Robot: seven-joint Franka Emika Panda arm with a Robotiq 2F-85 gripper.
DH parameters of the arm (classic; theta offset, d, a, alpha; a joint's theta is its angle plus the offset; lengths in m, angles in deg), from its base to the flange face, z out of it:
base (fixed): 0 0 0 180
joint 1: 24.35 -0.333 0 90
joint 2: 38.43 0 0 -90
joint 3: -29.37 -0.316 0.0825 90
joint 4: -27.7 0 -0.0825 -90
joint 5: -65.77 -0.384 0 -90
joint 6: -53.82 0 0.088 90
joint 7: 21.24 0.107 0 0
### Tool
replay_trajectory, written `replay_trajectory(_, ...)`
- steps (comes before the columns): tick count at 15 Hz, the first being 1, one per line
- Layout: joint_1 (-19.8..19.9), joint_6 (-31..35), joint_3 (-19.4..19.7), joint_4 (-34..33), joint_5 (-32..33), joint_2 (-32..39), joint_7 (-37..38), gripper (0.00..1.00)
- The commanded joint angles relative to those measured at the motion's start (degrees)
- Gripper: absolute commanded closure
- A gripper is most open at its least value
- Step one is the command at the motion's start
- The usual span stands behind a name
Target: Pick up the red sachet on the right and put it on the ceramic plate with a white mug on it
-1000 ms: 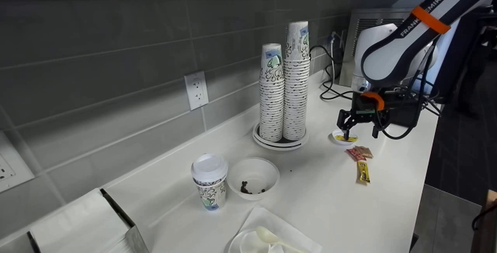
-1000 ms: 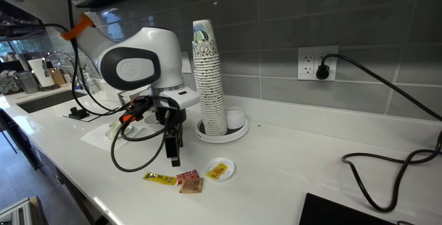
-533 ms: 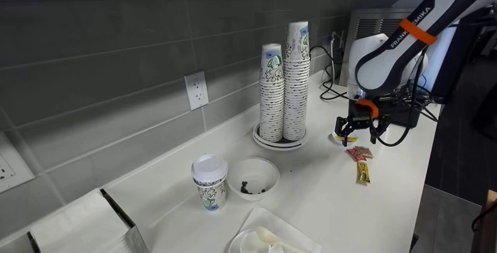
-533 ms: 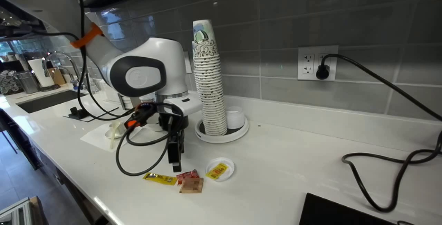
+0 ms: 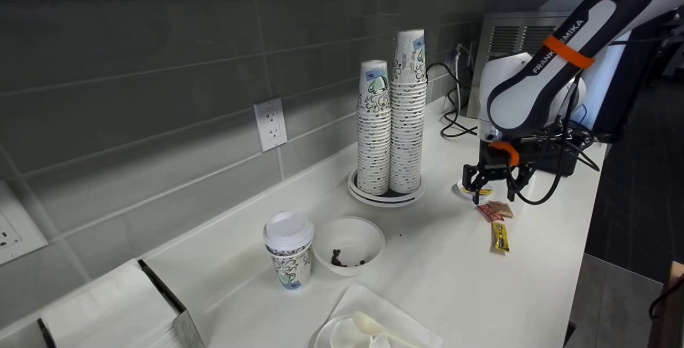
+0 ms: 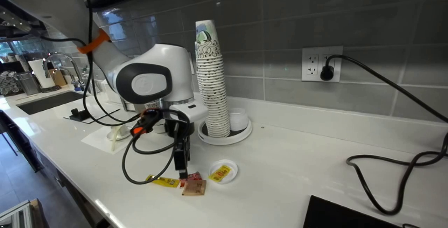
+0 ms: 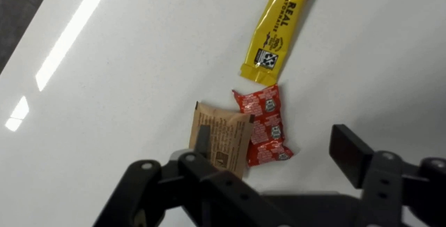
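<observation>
Pincer (image 7: 273, 140) lower than before, spread apart near red sachet (image 7: 267, 127) (exact height unclear).

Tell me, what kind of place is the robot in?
Probably a kitchen or break room: there's a sink, tall stacks of paper cups and a mayonnaise packet.

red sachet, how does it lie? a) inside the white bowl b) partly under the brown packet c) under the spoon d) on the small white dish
b) partly under the brown packet: the wrist view shows the brown packet covering part of one long side of the red sachet.
</observation>
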Motion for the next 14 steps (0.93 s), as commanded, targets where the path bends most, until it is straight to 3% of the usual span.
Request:
replay_trajectory(1, -2.03, 3.03, 1.74, -1.63, 1.91, 2.37, 2.47, 0.36)
replay_trajectory(4, -3.02, 4.23, 2.53, -2.43, 2.50, 3.53, 3.26, 0.43)
replay_trajectory(5, -3.30, 4.35, 2.79, -2.75, 2.58, 3.91, 3.46, 0.41)
replay_trajectory(14, -5.37, 4.64, 4.30, -4.09, 2.40, 6.93, 3.76, 0.53)
